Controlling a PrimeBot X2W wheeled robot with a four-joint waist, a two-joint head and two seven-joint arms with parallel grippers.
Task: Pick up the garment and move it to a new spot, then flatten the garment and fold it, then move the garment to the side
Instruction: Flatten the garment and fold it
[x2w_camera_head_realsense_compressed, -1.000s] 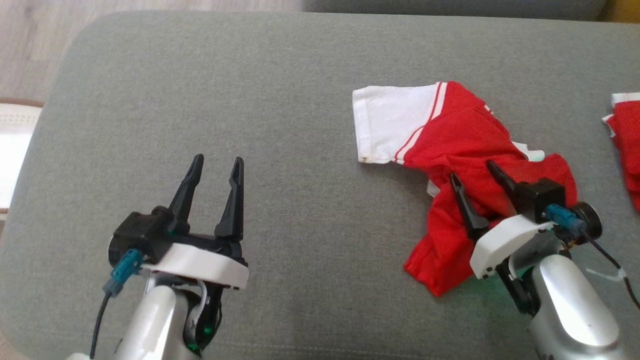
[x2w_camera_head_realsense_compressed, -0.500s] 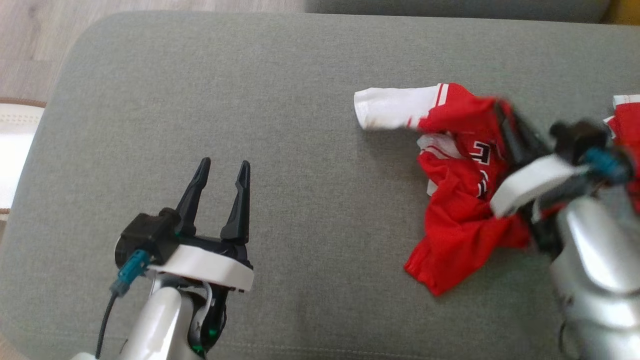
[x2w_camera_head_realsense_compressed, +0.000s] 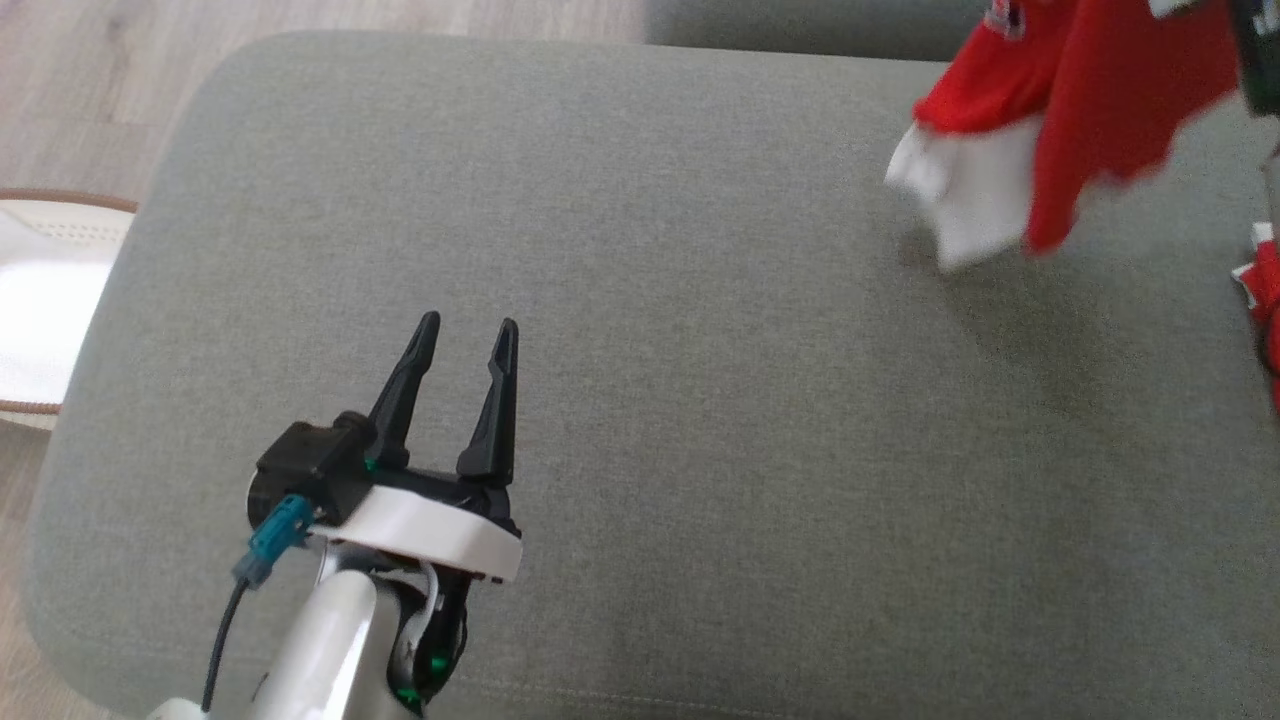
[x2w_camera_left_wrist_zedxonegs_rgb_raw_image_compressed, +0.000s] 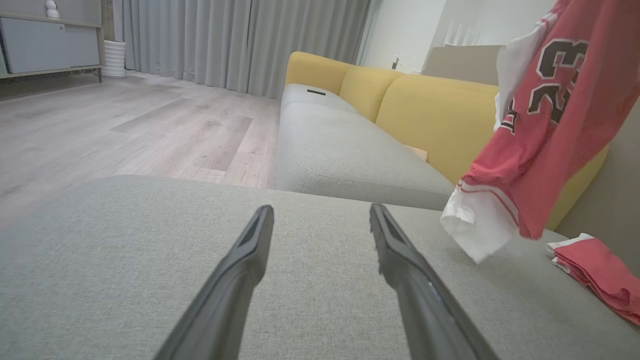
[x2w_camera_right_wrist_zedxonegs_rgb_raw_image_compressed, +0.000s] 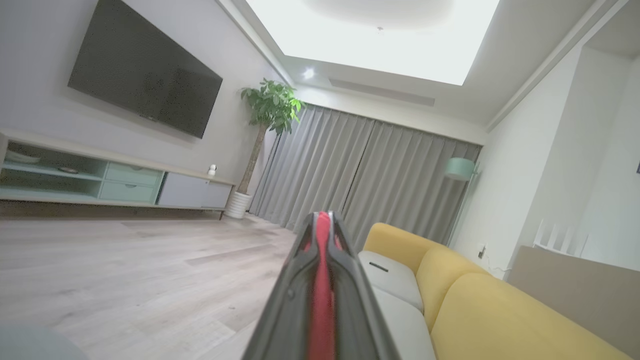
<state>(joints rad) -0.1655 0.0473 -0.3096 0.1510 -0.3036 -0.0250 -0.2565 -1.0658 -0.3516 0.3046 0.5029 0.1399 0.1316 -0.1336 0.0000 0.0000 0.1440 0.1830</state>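
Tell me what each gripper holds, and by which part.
The right gripper pinches a red fold of the jersey; exactly where is unclear. The left gripper is open, empty.

Grey woven-fabric seat cushion (x2w_camera_head_realsense_compressed: 700, 400), centre of head view. Left wrist view: pale wood-plank floor (x2w_camera_left_wrist_zedxonegs_rgb_raw_image_compressed: 125, 125) at left, yellow upholstered sofa (x2w_camera_left_wrist_zedxonegs_rgb_raw_image_compressed: 440, 115) right of centre, grey pleated curtains (x2w_camera_left_wrist_zedxonegs_rgb_raw_image_compressed: 240, 40) along top. Right wrist view: lit recessed ceiling panel (x2w_camera_right_wrist_zedxonegs_rgb_raw_image_compressed: 380, 35) at top.

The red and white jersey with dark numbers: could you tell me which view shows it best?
The left wrist view: the jersey hangs above the grey cushion, numbers and white sleeve plain. The head view crops it, blurred, at its top right. The right wrist view shows a red strip pinched in the shut right gripper.
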